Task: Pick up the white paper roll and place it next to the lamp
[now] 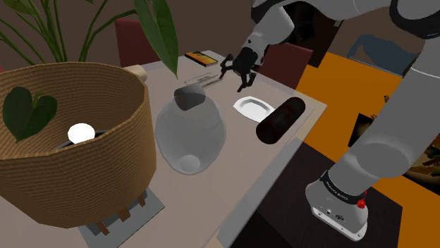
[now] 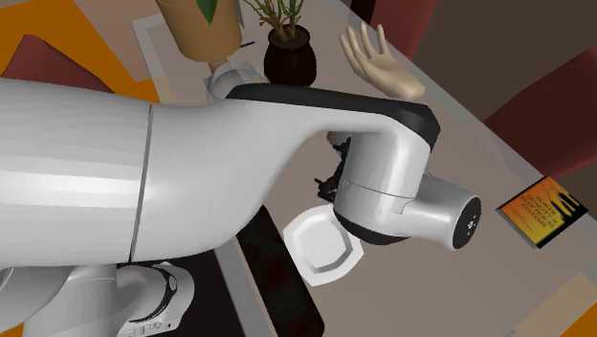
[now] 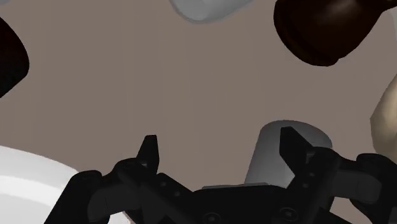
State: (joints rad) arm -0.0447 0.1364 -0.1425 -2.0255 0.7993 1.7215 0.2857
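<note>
gripper: fingers apart, clasping nothing | paper roll: pale grey, on the table, just behind one fingertip | woven lamp, near left: holds lit white bulb

The lamp is showing a coarse woven shade, ribbed and rough like basketwork, while the grey vase is reading as smooth, translucent glass. The table is presenting a flat, matt taupe top. The white plate is catching a faint sheen, and the dark cylinder is carrying a soft gloss. The paper roll is appearing plain pale grey, smooth and matt, though its surface is perhaps too featureless to name a material. The arm is gleaming in glossy white casing; the gripper is looking matt black.
</note>
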